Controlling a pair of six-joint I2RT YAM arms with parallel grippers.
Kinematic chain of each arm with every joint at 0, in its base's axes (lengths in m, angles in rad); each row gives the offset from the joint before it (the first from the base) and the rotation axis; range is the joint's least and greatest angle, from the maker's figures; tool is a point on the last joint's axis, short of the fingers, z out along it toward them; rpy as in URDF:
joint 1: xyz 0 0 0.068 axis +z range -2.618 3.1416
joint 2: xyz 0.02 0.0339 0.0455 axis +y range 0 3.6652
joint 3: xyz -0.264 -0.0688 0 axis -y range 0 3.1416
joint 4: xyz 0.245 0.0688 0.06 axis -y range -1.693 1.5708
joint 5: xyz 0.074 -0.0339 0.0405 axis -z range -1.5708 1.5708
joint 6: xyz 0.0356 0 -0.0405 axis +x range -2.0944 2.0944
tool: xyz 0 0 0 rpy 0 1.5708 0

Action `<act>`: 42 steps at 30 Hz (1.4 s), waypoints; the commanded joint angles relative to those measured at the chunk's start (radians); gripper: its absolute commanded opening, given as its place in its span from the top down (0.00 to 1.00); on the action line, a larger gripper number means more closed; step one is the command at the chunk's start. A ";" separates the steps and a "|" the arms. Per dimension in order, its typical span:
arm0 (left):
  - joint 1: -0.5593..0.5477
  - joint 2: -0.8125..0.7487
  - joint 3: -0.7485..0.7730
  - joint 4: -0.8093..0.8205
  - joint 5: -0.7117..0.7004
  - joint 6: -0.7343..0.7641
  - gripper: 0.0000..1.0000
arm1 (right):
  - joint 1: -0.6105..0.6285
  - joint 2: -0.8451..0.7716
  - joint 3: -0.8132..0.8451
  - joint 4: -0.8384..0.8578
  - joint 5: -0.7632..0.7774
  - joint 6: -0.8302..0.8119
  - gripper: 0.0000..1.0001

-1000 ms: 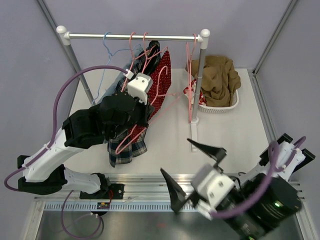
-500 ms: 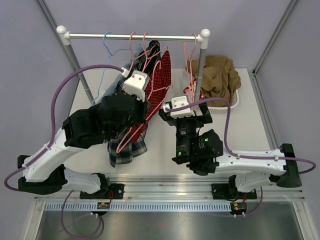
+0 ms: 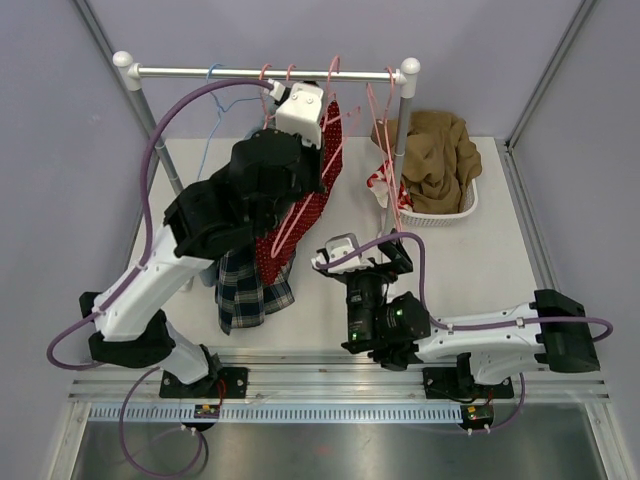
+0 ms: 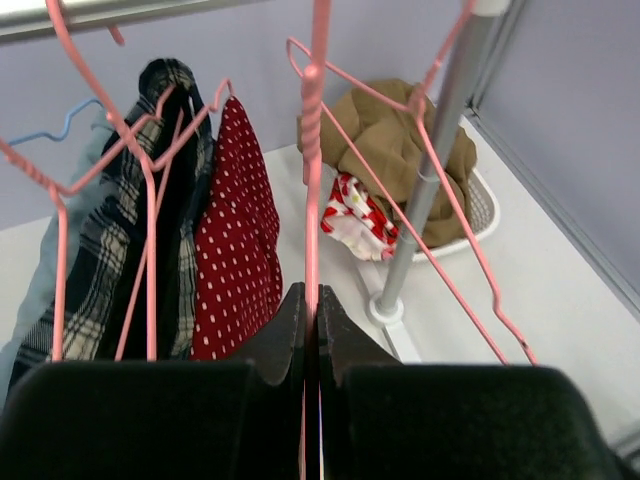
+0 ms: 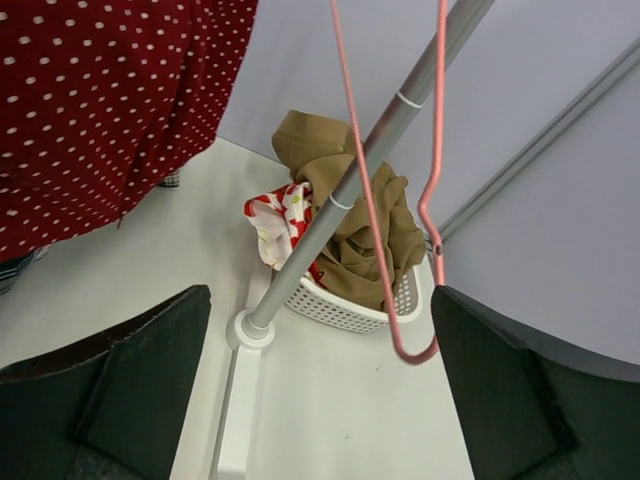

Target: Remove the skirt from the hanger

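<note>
**Left gripper (image 4: 310,300) clamped on a pink wire hanger (image 4: 313,150) up at the rail (image 3: 200,72); the red polka-dot skirt (image 4: 235,250) hangs just beside it.**
We judge the skirt light, soft and limp, likely to slip and bunch, so we would pinch a fold near its top edge under the wire, not the loose hem. Our right gripper (image 5: 320,300) waits low, jaws wide apart, holding nothing. The white basket (image 5: 340,305) by the rack post (image 5: 350,180) holds a tan garment (image 5: 385,235) and a red-and-white cloth (image 5: 280,220).

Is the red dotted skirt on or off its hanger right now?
On: the red dotted skirt hangs spread from the wire shoulder of a pink hanger.
</note>
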 commanded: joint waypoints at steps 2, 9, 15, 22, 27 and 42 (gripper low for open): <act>0.099 0.060 0.048 0.107 0.090 0.034 1.00 | 0.069 0.056 -0.029 0.296 0.222 -0.051 0.01; 0.164 0.149 0.075 0.139 0.179 0.021 1.00 | 0.085 0.405 0.044 0.304 0.204 -0.445 0.01; 0.179 0.151 0.068 0.113 0.216 0.014 1.00 | 0.083 0.249 0.159 0.305 0.196 -0.410 0.01; 0.182 0.125 0.023 0.089 0.212 0.009 0.99 | 0.279 0.107 0.342 0.268 0.230 -0.668 0.01; 0.187 0.082 -0.047 0.109 0.218 0.009 0.99 | 0.324 0.072 0.439 0.288 0.225 -0.803 0.00; 0.191 0.111 -0.011 0.089 0.305 0.009 0.96 | 0.706 -0.220 0.769 -1.152 -0.246 0.278 0.01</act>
